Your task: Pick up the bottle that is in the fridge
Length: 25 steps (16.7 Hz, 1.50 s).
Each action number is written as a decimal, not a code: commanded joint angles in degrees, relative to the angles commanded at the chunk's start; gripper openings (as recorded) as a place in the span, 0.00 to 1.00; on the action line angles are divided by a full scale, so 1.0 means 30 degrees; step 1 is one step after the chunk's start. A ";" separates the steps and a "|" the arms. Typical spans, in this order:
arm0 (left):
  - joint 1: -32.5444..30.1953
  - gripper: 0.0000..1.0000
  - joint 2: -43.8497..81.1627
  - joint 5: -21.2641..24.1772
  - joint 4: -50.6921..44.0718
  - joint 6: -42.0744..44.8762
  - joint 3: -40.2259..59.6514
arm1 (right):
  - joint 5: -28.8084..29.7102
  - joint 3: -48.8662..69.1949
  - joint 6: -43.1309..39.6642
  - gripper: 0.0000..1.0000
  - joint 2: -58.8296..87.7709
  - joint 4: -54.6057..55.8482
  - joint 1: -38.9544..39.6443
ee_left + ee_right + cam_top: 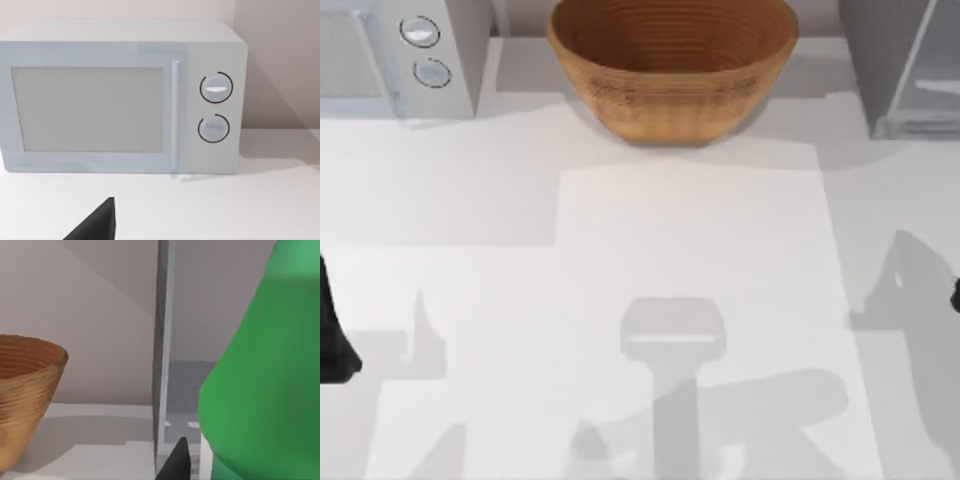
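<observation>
The bright green bottle (265,380) looms very close in the right wrist view, just beside the fridge's light grey frame (162,340). A dark part of my right gripper (175,464) shows low down between that frame and the bottle; whether it touches the bottle cannot be told. In the top view the fridge (905,70) stands at the far right corner, and my right arm (955,295) is a dark sliver at the right edge. My left arm (332,335) rests at the left edge, its gripper (97,224) facing the white box.
A large wicker bowl (672,60) sits at the back centre and also appears as the wicker bowl (25,395) in the right wrist view. A white box with two round knobs (405,50) stands at the back left. The table's middle is bare and white.
</observation>
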 joint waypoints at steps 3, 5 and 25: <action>0.0000 1.00 0.0000 0.0000 0.0000 0.0000 0.0000 | 0.3566 -0.0016 0.0236 0.00 0.5666 0.3601 0.3460; 0.0000 1.00 0.0000 0.0000 0.0000 0.0000 0.0000 | 0.5809 0.0040 0.0488 0.00 0.9233 0.6072 0.5690; 0.0000 1.00 0.0000 0.0000 0.0000 0.0000 0.0000 | 1.0961 0.2330 0.1858 0.00 2.1032 1.6742 1.1458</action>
